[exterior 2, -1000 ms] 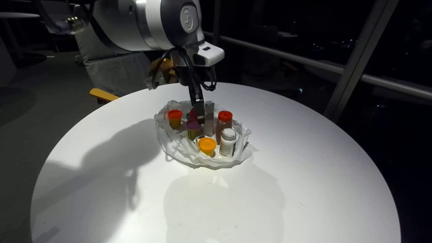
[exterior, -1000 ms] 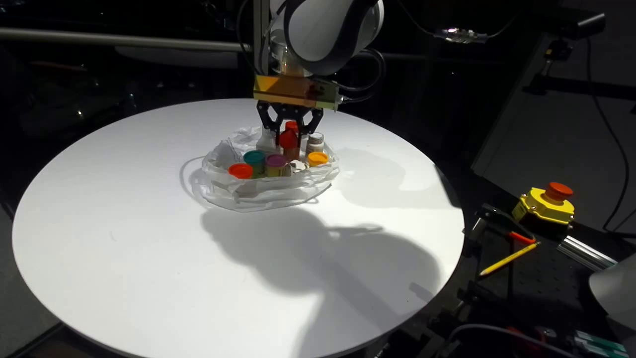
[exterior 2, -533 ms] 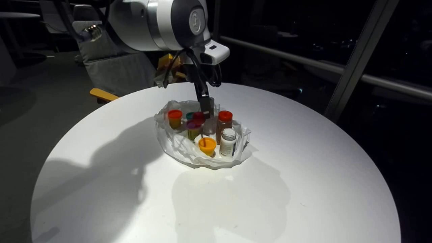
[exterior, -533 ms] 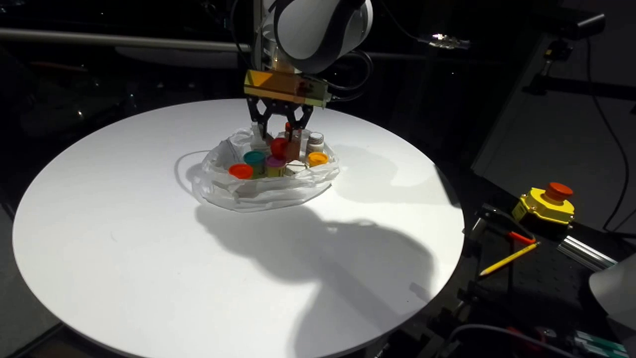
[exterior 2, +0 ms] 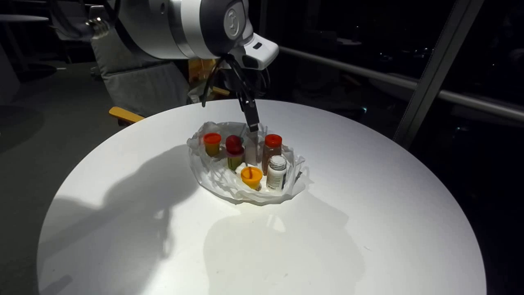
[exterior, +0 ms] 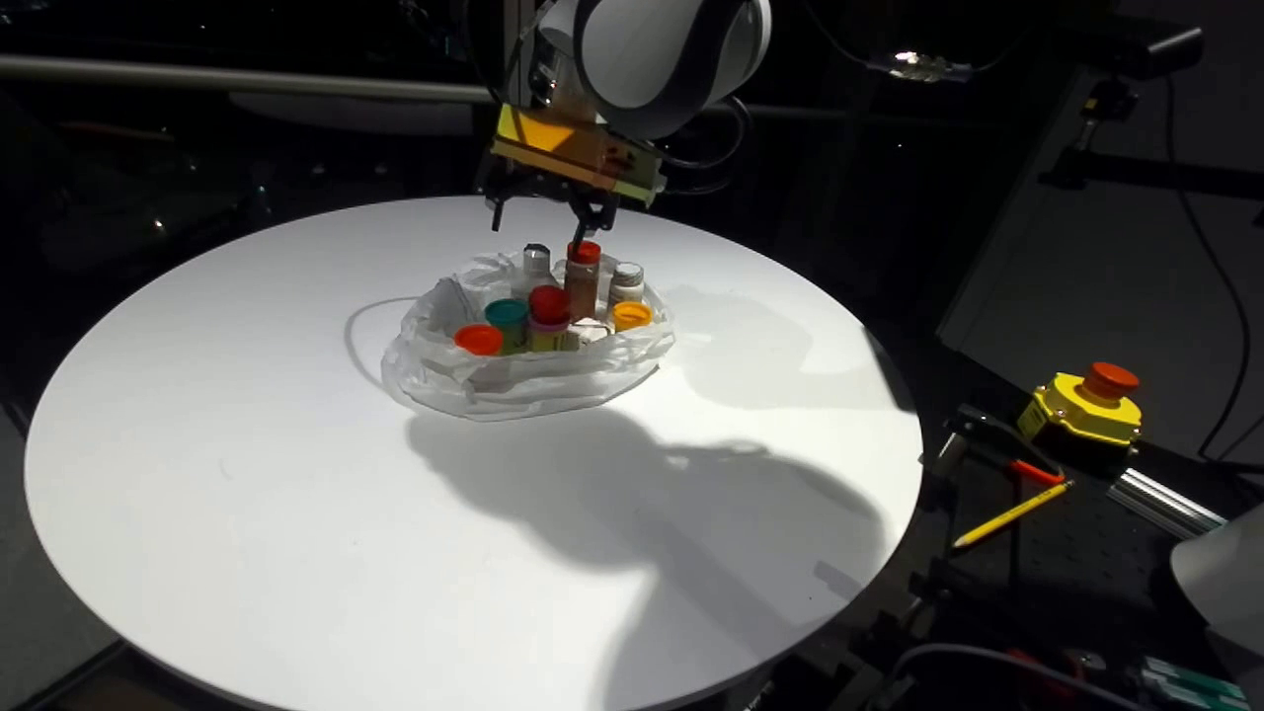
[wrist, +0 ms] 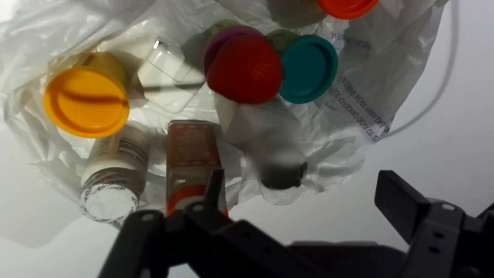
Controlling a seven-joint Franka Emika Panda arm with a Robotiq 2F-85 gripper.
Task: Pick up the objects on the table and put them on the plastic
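Note:
The wrinkled whitish plastic [exterior: 523,383] lies on the table with the objects gathered on it. A red rounded object [wrist: 247,71] rests on or against the purple-lidded cup [exterior 2: 234,160]. Around them stand a teal-lidded cup [wrist: 308,69], an orange-red-lidded cup [exterior 2: 212,144] and a yellow-orange cup [wrist: 87,102]. A red-capped brown bottle [exterior 2: 272,149], a white bottle [exterior 2: 277,176], a clear bottle [exterior: 536,265] and a small clear box [wrist: 168,79] share the sheet. My gripper [exterior: 538,237] is open above the far bottles, holding nothing; in the wrist view one finger overlaps the red-capped bottle.
The round white tabletop [exterior: 296,513] spreads out around the plastic. Beside it, a dark bench carries a yellow-and-red stop button [exterior: 1086,405] and a pencil [exterior: 1012,513]. A grey chair [exterior 2: 143,88] stands behind the table's edge.
My gripper has opened and let go of the red rounded object, which dropped to the purple-lidded cup. The arm has since risen clear of it.

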